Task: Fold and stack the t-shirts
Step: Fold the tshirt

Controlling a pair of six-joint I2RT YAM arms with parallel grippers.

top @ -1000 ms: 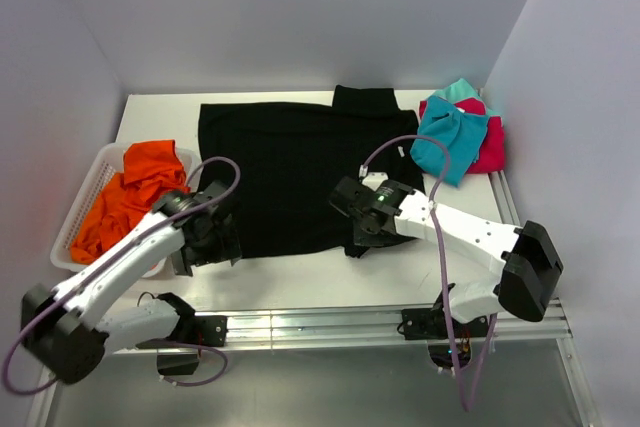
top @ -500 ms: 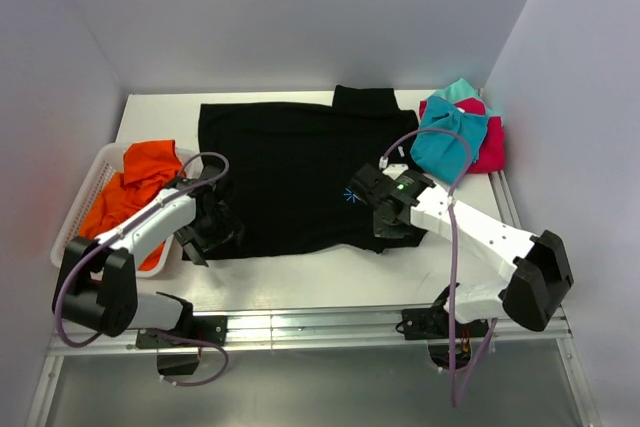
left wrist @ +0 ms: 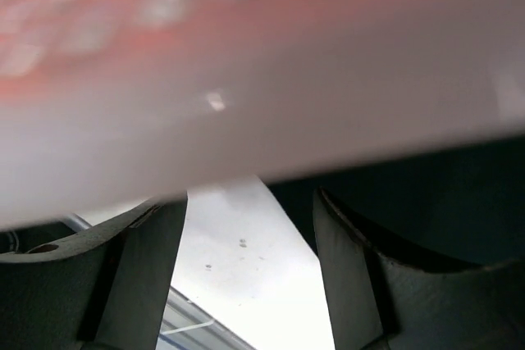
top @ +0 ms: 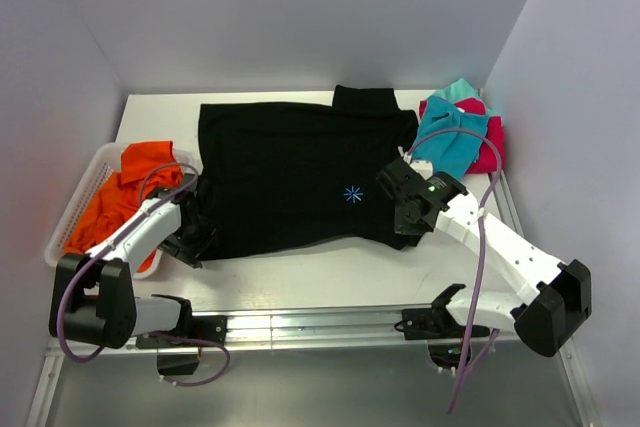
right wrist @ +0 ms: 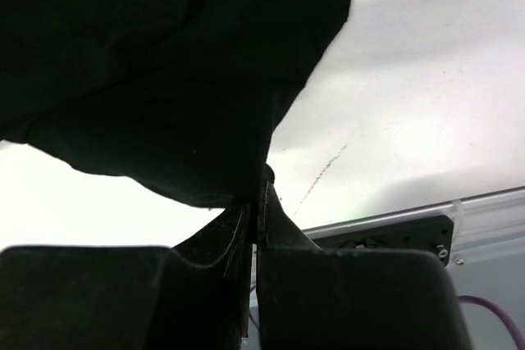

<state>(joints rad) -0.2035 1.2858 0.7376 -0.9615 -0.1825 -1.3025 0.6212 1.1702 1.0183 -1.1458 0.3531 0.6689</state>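
Note:
The large black t-shirt [top: 290,172] lies spread across the table, its blue starburst mark [top: 352,193] facing up. My right gripper [top: 406,220] is shut on the shirt's lower right edge, and the right wrist view shows black cloth [right wrist: 164,79] pinched at the fingertips [right wrist: 261,196]. My left gripper [top: 193,239] sits at the shirt's lower left corner. In the left wrist view it [left wrist: 251,202] stands open over bare table, with black cloth [left wrist: 426,194] just behind the right finger. Teal [top: 448,142] and pink-red [top: 492,147] t-shirts lie piled at the back right. An orange t-shirt [top: 125,192] fills the basket.
A white plastic basket [top: 72,215] stands at the left edge, close against my left wrist. Grey walls close in the left, back and right sides. A metal rail [top: 320,325] runs along the near edge of the table.
My right gripper has dragged the shirt's lower edge to the right, uncovering the starburst mark. My left gripper has come down at the shirt's lower left corner, and its jaws have narrowed.

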